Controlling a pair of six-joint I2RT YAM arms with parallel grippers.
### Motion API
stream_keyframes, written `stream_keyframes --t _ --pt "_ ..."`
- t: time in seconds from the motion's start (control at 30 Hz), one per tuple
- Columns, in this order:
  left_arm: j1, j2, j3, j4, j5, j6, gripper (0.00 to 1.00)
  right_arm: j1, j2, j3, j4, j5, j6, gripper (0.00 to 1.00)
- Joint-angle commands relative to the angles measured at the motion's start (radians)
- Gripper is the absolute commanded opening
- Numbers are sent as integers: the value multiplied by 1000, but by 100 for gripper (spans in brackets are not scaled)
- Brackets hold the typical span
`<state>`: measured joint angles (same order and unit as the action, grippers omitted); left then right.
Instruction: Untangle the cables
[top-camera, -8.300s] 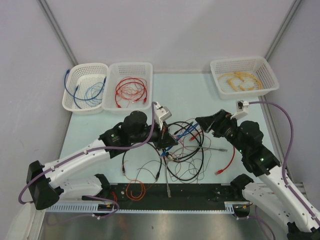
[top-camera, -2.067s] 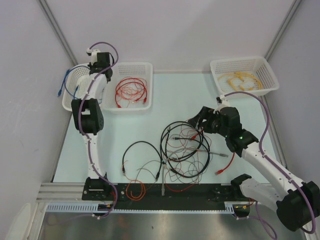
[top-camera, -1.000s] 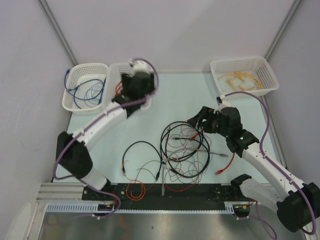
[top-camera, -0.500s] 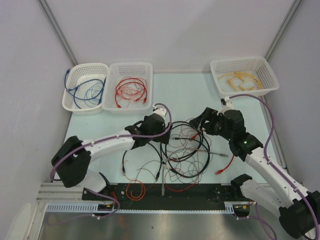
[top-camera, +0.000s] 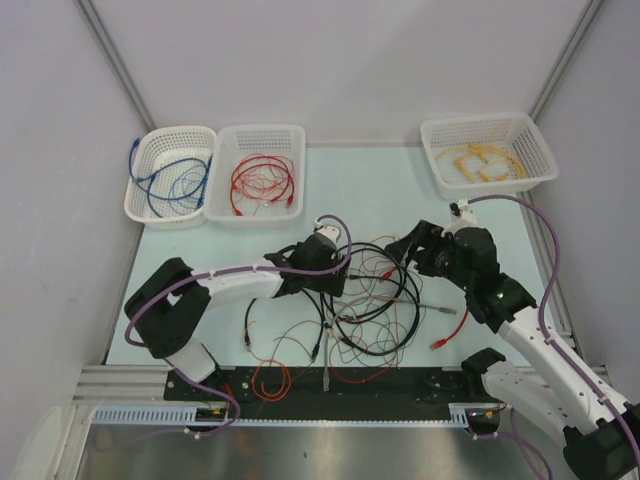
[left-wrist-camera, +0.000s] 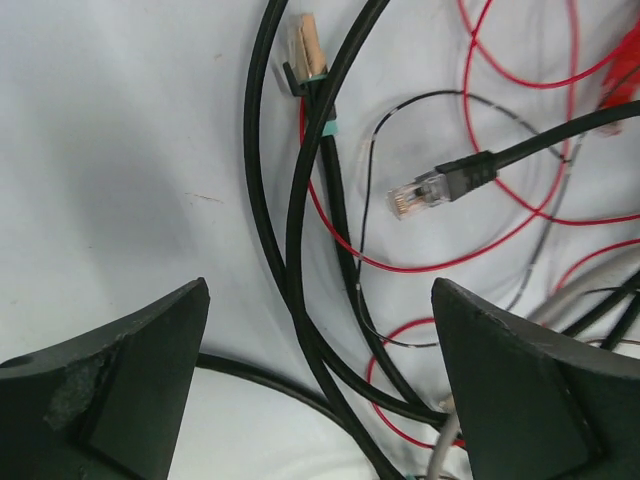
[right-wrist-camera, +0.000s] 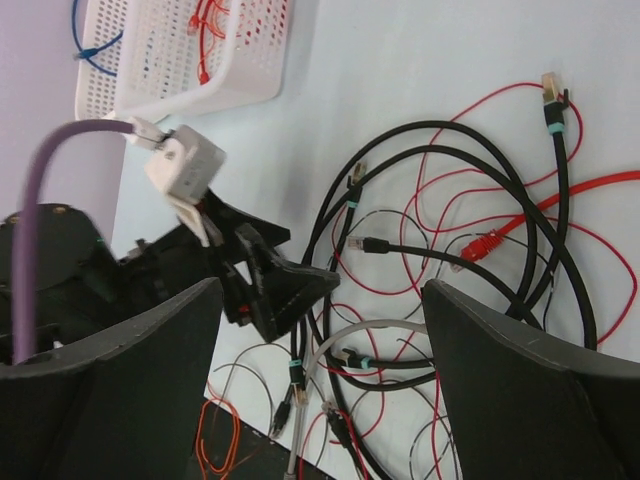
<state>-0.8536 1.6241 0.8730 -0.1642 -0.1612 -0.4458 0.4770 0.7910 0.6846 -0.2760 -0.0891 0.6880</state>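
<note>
— In the middle of the counter (top-camera: 360, 190), what is lying there?
— The cables (top-camera: 372, 300) are lying there in a loose jumble. Thick black loops, thin red and reddish-brown strands and a grey lead are all crossing one another. A red piece (top-camera: 460, 322) is trailing off to the right, and an orange coil (top-camera: 270, 380) is sitting near the front edge.
— What is the left hand (top-camera: 325, 268) doing?
— It is hanging low over the jumble's left side with its fingers (left-wrist-camera: 130, 370) spread wide. Black loops are running across the gap between them, but it is gripping nothing. A black-booted plug (left-wrist-camera: 430, 187) is lying just ahead of it.
— And the right hand (top-camera: 405, 248)?
— It is hovering at the jumble's upper right, also spread wide and holding nothing.
— Is anything sitting at the back?
— Three white baskets are. The basket of blue cable (top-camera: 170, 131) and the basket of red cable (top-camera: 262, 128) are sitting side by side on the left. The basket of yellowish cable (top-camera: 475, 122) is standing well apart on the right.
</note>
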Motion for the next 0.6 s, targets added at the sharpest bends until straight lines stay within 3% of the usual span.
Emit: stream_keyframes --t 0.0,0.2,0.43,0.57 --pt "-4 -125 -11 29 -8 -40 100 11 2 -2 -58 34 -15 86" --pt "-50 -293 -100 22 -3 -50 100 25 7 -49 -66 54 -13 86" --pt "-120 -276 -118 43 29 -60 100 38 60 -97 -19 89 -16 86" --pt "-122 -290 -94 42 40 -60 99 20 198 -96 1 63 -12 80"
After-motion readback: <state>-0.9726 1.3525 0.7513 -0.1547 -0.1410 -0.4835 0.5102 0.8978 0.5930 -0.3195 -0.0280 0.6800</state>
